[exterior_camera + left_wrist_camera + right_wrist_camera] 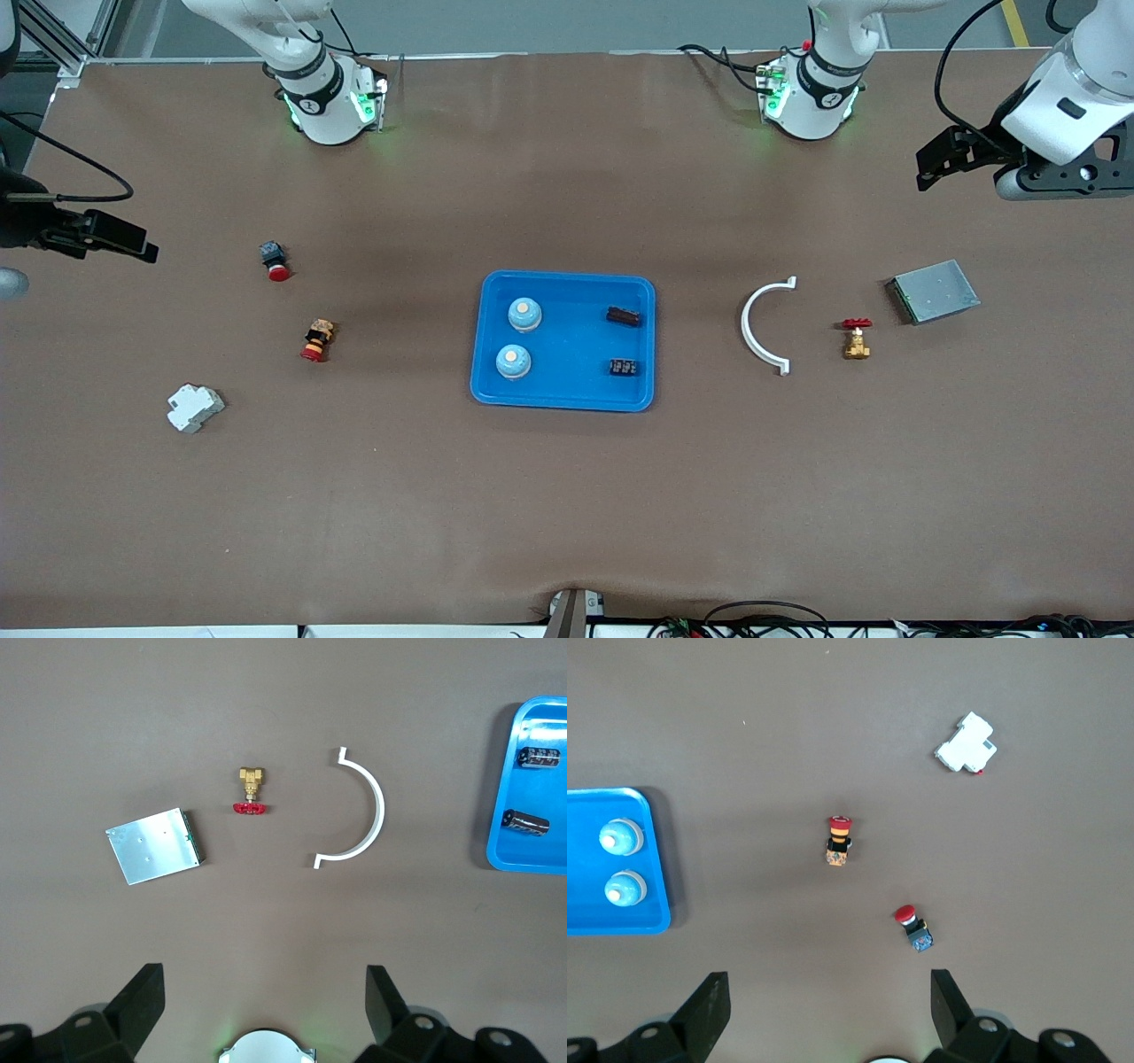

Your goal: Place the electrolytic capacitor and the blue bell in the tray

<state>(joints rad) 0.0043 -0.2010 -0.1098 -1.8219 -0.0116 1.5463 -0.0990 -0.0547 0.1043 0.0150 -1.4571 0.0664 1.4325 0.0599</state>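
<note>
Front view, tray: a bright blue shallow rectangular plastic tray (pixel 564 397) sits mid-table. In it lie 2 light blue dome-shaped bells (pixel 525 314) toward the right arm's end and 2 dark cylindrical electrolytic capacitors (pixel 624 316) toward the left arm's end.
Front view, grippers: the left gripper (pixel 941 159) hangs high over the left arm's end of the table, near a grey metal plate (pixel 935 291); the right gripper (pixel 120 237) hangs over the right arm's end. Both are released and hold nothing.
Left wrist view: fingers (pixel 142 1003) spread wide above bare table. Farther off lie the plate, a small brass valve with a red handwheel (pixel 250 789) and a white plastic half-ring clamp (pixel 360 809).
Right wrist view: fingers (pixel 707 1005) spread wide. 2 red-capped push-button switches (pixel 839 841) and a white plastic breaker block (pixel 967 743) lie well apart from the tray.
Judged stage: all 4 task pieces already rest inside the rim, so the placing looks done.
Doing it well: keep both arms high and clear of the tray; leave the other parts alone.
</note>
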